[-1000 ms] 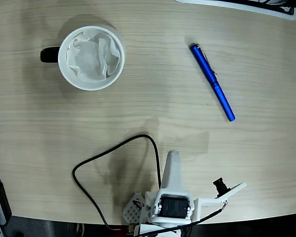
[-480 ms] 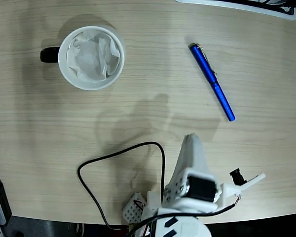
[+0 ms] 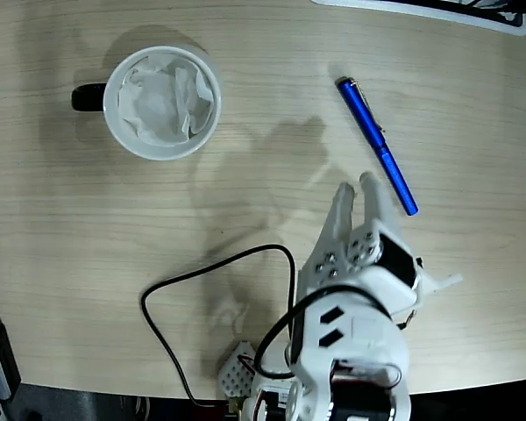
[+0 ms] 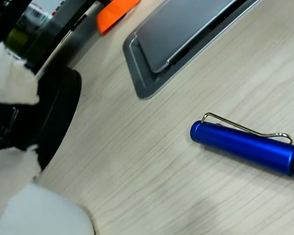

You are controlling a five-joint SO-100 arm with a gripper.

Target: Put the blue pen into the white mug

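Observation:
The blue pen (image 3: 375, 143) lies slanted on the wooden table at the right of the fixed view, clip end farthest from the arm. In the wrist view its capped end with the metal clip (image 4: 245, 143) shows at the right. The white mug (image 3: 162, 102), with a black handle and crumpled paper inside, stands at the upper left, far from the arm. My white gripper (image 3: 356, 188) is open with nothing between its fingers. Its tips sit just left of the pen's lower end, apart from it. A blurred white finger (image 4: 12, 81) fills the wrist view's left edge.
A black cable (image 3: 212, 267) loops on the table left of the arm's base. A flat grey device (image 4: 186, 34) lies beyond the pen, its edge at the top right of the fixed view (image 3: 438, 10). An orange item (image 4: 115, 10) and dark objects (image 4: 54, 107) lie at the back.
The arm has swung up and to the right from the table's front edge. The gripper now points at the pen's upper end with its fingers spread. Pen and mug have not moved.

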